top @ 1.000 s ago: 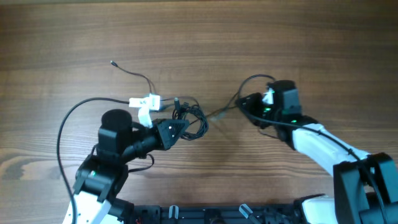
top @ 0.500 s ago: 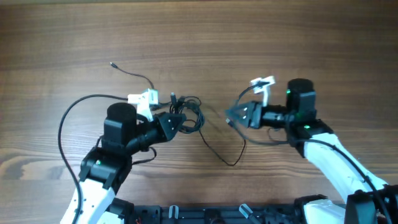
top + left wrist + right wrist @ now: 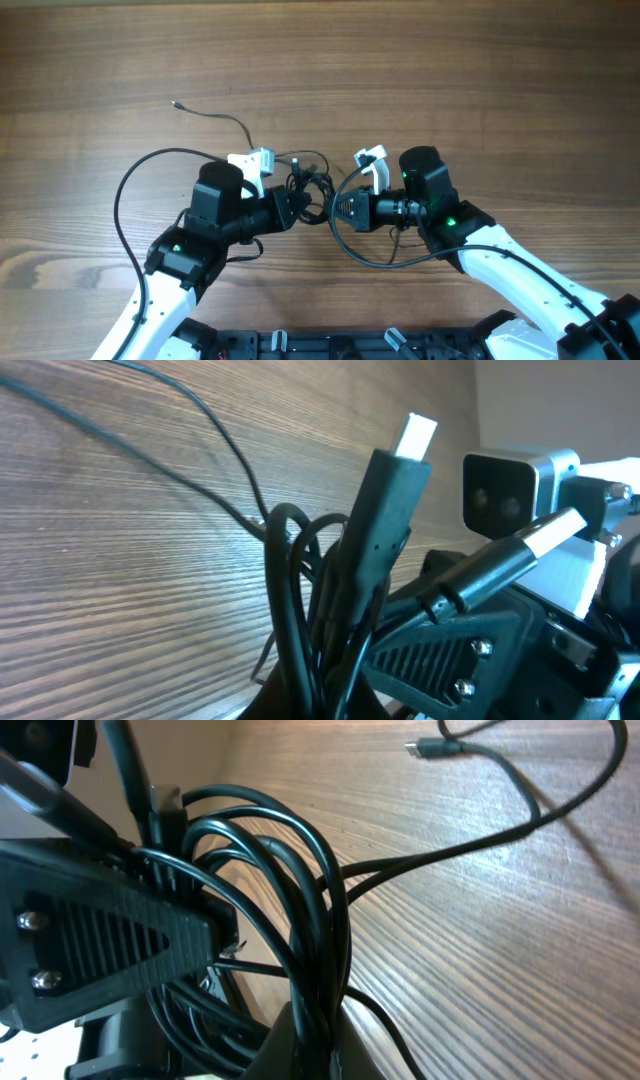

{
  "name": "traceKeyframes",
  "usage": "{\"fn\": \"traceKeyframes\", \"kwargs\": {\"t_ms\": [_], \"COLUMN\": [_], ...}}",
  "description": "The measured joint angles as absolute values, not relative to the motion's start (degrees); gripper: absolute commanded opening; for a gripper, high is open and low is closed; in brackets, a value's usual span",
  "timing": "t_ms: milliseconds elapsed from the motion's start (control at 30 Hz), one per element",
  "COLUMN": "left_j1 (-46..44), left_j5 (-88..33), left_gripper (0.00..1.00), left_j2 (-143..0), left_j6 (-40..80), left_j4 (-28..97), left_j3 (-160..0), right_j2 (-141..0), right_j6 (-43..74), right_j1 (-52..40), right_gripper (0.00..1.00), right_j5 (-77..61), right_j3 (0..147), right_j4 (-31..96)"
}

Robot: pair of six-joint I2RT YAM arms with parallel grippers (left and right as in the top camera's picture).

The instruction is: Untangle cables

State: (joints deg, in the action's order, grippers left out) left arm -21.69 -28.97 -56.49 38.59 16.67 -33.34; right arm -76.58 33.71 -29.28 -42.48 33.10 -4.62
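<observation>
The left gripper [image 3: 297,205] and the right gripper [image 3: 338,208] sit almost nose to nose, each with its fingers clamped on the same knot of cables [image 3: 316,183], which hangs between them well above the table [image 3: 480,80]. Because both hold the one bundle, pulling apart may cinch the loops tighter, or a thin cord may slip free.

No legible text, label, brand, number or sign on any surface in view.
</observation>
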Motion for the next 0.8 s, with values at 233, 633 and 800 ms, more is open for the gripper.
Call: {"fn": "traceKeyframes", "kwargs": {"t_ms": [233, 633, 800], "left_j1": [-18.2, -14.8, -18.7], "left_j5": [-26.6, -14.4, -17.9], "left_gripper": [0.04, 0.04, 0.04], "left_j2": [-56.3, -57.9, -58.6], "left_j6": [49.4, 63.7, 53.0], "left_j4": [25.5, 27.9, 19.1], "left_j3": [-33.6, -34.0, -34.0], "right_j2": [-75.0, -67.5, -67.6], "right_j6": [33.8, 34.5, 31.4], "right_j1": [-30.6, -28.4, -29.9], "right_gripper": [0.06, 0.27, 0.29], "right_j5": [-41.3, -32.3, -30.4], "right_j3": [34.1, 33.0, 33.0], "right_j4": [-1.2, -1.3, -3.3]}}
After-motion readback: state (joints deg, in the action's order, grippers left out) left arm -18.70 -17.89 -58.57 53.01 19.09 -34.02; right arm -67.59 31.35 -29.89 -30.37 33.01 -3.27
